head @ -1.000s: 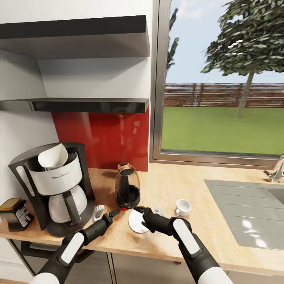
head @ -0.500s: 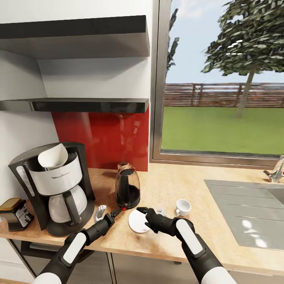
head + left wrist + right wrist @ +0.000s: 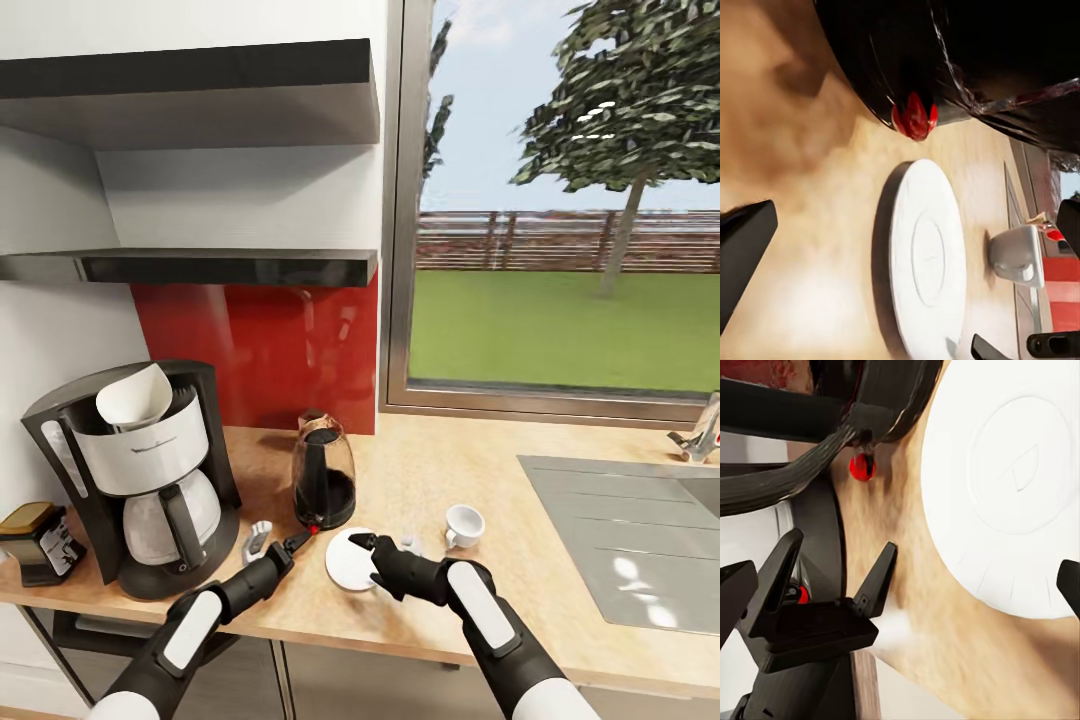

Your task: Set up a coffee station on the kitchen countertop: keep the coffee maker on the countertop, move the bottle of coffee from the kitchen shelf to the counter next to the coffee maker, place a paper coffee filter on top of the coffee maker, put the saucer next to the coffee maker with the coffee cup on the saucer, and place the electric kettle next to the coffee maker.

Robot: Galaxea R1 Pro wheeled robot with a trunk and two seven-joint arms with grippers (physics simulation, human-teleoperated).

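- Both arms are shifting slightly: the right end effector (image 3: 372, 556) is staying at the saucer's edge.
- Lower centre, saucer lying free on the desk (image 3: 420, 470) beside the kettle (image 3: 323, 485); cup (image 3: 464, 524) apart, lower right.
- Right fingers are spreading, empty; left end effector (image 3: 272, 545) likewise open.
- Next: fetching the cup onto the saucer.

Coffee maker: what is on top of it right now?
A white paper coffee filter sits in the open top of the coffee maker, tilted up. Its lower part is hidden inside the basket.

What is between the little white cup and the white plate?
The right gripper, seen in the head view over the wooden countertop, is between the small white coffee cup and the round white saucer.
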